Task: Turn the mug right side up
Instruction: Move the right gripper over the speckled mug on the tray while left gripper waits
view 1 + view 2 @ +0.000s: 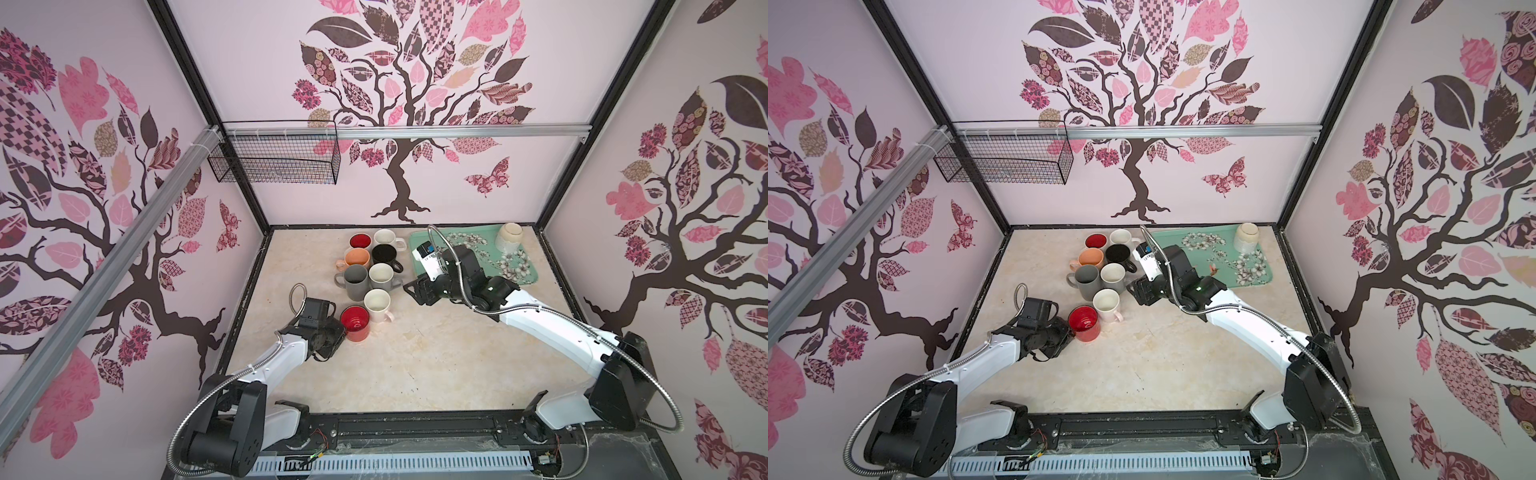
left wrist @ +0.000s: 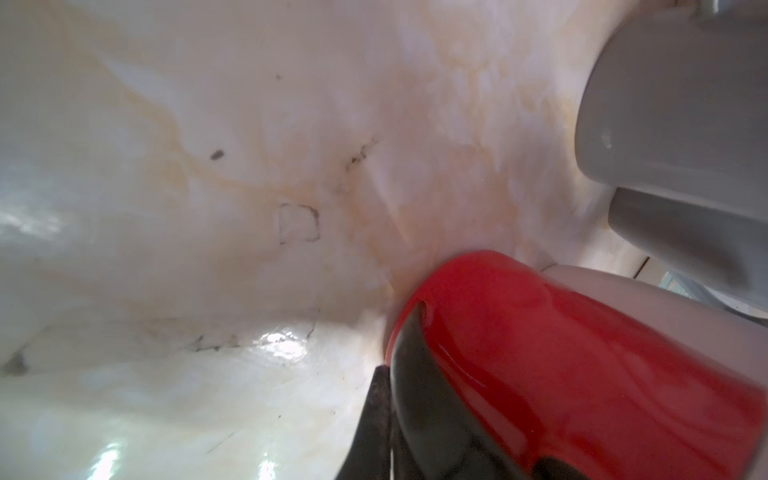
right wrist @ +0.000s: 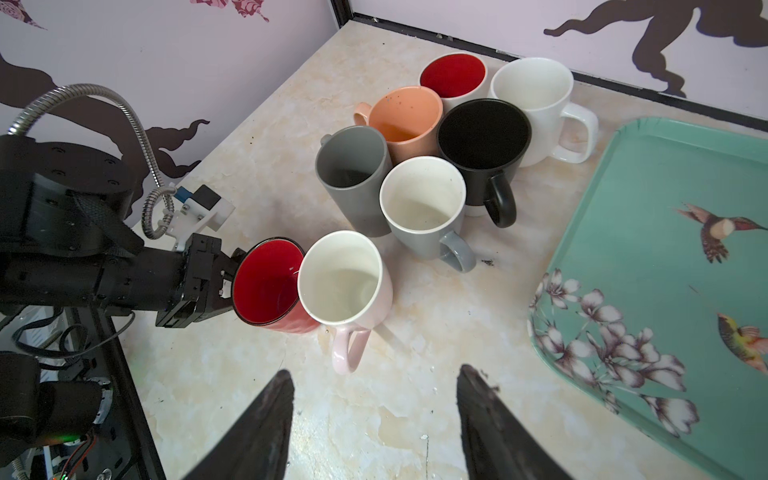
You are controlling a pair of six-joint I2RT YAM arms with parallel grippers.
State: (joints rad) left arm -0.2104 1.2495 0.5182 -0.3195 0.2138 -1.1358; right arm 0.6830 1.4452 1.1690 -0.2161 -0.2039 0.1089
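Near the near-left corner of the counter (image 1: 415, 365), the left arm (image 1: 274, 357) is stretched low toward the middle. The left gripper (image 1: 338, 328) is pressed shut against the handle side of the red mug (image 1: 354, 323). In the left wrist view one dark finger (image 2: 415, 395) is laid against the red wall. The red mug is mouth up, left of the counter's centre; whether its base rests fully on the counter cannot be told. It is touched on its right by a pink mug (image 1: 377, 305), also mouth up.

Behind these two, toward the far edge, a cluster of further mugs (image 1: 381, 274) is packed close, all mouths up. Right of the cluster, the right gripper (image 3: 374, 374) is held over bare counter, pointed at the mugs, with its fingers spread and nothing between them. Small print is carried on the white camera housing (image 1: 428, 259) at that wrist, but it cannot be read. The right arm (image 1: 548, 328) is raised from the near-right corner, bent at the elbow and reached toward the far edge.

At the far-right corner a green tray (image 3: 648, 187) printed with flowers and birds is laid. In its far-right corner a cream cup (image 1: 510, 237) is stood, apparently mouth down, well apart from both grippers.
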